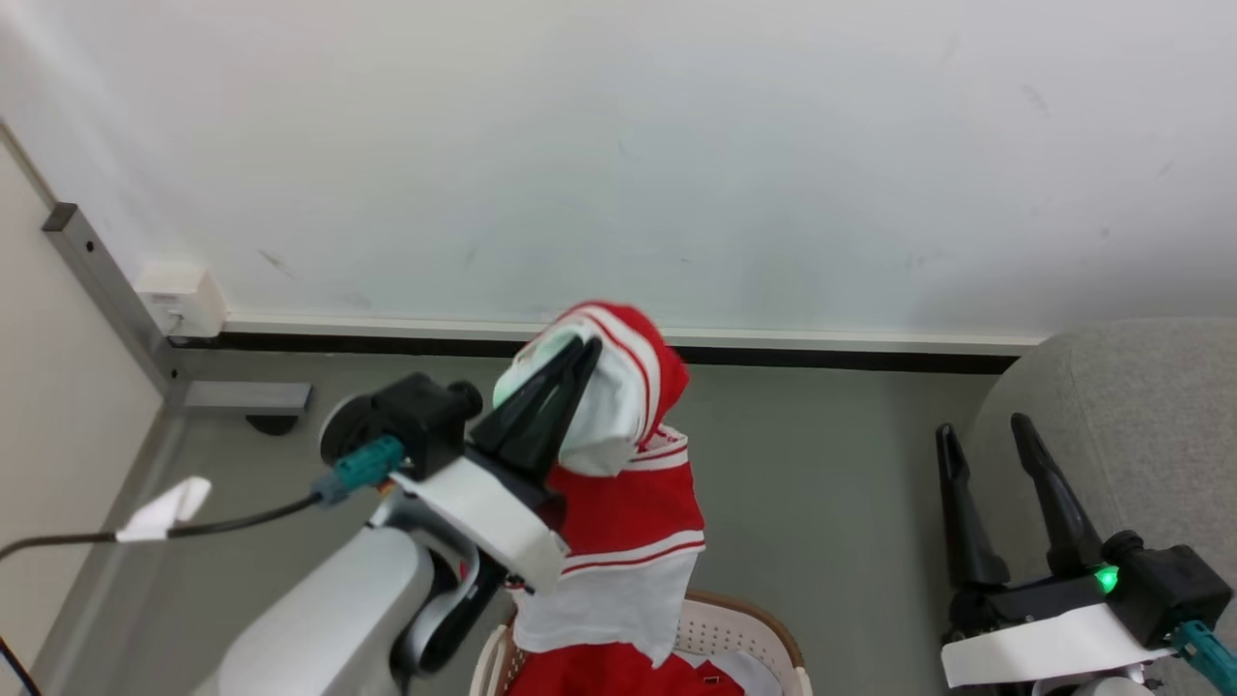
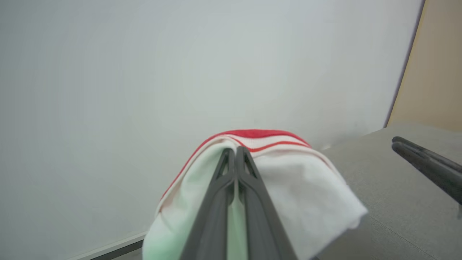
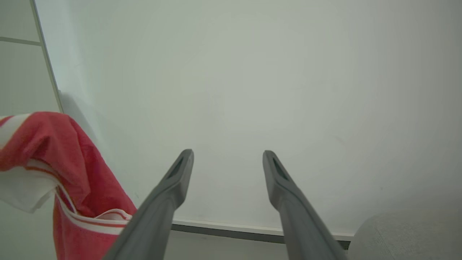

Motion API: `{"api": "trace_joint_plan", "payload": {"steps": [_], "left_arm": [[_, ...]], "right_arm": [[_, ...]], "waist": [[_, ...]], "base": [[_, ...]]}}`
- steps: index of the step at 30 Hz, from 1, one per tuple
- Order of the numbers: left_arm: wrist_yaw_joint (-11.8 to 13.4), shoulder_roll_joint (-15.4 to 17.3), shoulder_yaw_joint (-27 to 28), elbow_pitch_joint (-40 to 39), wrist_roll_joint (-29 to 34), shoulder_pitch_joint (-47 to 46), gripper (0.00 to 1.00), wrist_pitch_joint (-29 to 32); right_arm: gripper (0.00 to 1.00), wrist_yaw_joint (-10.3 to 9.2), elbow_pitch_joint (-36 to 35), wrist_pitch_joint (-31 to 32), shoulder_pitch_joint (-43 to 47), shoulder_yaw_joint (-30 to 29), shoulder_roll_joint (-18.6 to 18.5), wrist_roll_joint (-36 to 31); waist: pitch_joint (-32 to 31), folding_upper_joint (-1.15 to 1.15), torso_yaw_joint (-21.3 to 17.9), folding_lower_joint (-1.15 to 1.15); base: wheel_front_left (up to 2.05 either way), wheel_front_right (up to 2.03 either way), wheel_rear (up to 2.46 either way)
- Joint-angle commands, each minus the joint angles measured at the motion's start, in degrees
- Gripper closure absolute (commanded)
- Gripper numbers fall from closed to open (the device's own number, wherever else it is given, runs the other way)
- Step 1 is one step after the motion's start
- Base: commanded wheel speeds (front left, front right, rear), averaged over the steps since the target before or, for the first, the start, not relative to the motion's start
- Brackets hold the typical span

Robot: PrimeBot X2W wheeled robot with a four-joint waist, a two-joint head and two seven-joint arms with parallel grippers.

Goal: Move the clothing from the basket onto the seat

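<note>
**A:** Well, start at the left gripper [image 1: 589, 346]. How do its jaws stand?

**B:** Pressed together, pinching a fold of the clothing [image 1: 628, 503]. In the left wrist view, the two dark fingers [image 2: 252, 202] run side by side with no gap at the tips, and the white and red cloth [image 2: 299, 180] bulges over and around them.

**A:** And the rest of the garment?

**B:** It hangs from that grip in the air: a red hump with white stripes at the top, then red and white panels falling straight down. Its lower hem hangs over the far rim of the basket [image 1: 744, 619]. More red fabric lies inside the basket, at the bottom edge of the head view.

**A:** The right gripper [image 1: 982, 427]?

**B:** Its jaws are spread wide with nothing between them. The right wrist view shows its fingers [image 3: 288, 195] well apart against the bare wall [image 3: 252, 72], with the lifted clothing [image 3: 72, 155] off to one side.

**A:** Where's the seat [image 1: 1140, 416]?

**B:** At the right edge of the head view, its rounded grey corner is just behind the right gripper. No clothing lies on the part I can see. The grey floor [image 1: 831, 483] separates it from the basket.
</note>
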Motion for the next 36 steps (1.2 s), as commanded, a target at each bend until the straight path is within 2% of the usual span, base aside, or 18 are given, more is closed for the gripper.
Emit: {"api": "trace_joint_plan", "payload": {"steps": [1, 8, 12, 16, 21, 28, 36], "left_arm": [[0.7, 0.6, 0.7, -1.8, 0.5, -1.1, 1.00, 0.5], [3.4, 1.2, 2.2, -7.8, -0.3, -2.6, 1.00, 3.3], [4.0, 1.5, 2.0, -9.3, 0.0, -2.1, 1.00, 3.8], [4.2, 1.9, 1.8, -10.1, 0.1, -1.6, 1.00, 3.9], [3.8, 1.4, 0.5, -10.4, 0.4, -0.9, 1.00, 4.2], [2.4, -1.3, -3.2, -9.7, 0.7, -0.3, 1.00, 4.9], [0.9, -5.0, -7.7, -9.6, 1.2, -0.4, 1.00, 5.9]], "right_arm": [[0.00, -0.12, 0.1, 0.0, 0.7, 0.6, -0.1, 0.7], [0.00, -0.12, 0.3, 0.0, 1.3, 4.2, -0.1, 1.4], [0.00, -0.12, 0.6, 0.0, 1.2, 6.6, -0.1, 1.4], [0.00, -0.12, 1.6, 0.0, -0.1, 11.5, -0.1, 0.0], [0.00, -0.12, 4.0, 0.0, -2.8, 18.2, -1.4, -0.1], [0.00, -0.12, 9.4, 0.2, -7.8, 25.3, -2.0, 1.7], [0.00, -0.12, 16.5, 0.1, -11.4, 28.1, -1.3, 3.8]], "waist": [[-0.5, 0.00, 0.6, 0.01], [-1.1, 0.00, 1.1, 0.01], [-1.3, 0.00, 1.1, 0.01], [-1.4, 0.00, 1.0, 0.01], [-1.6, 0.00, 1.4, 0.01], [-2.5, 0.00, 4.3, 0.01], [-3.5, 0.00, 9.0, 0.01]], "base": [[0.00, 0.00, 0.00], [0.00, 0.00, 0.00], [0.00, 0.00, 0.00], [0.00, 0.00, 0.00], [0.00, 0.00, 0.00], [0.00, 0.00, 0.00], [0.00, 0.00, 0.00]]}}
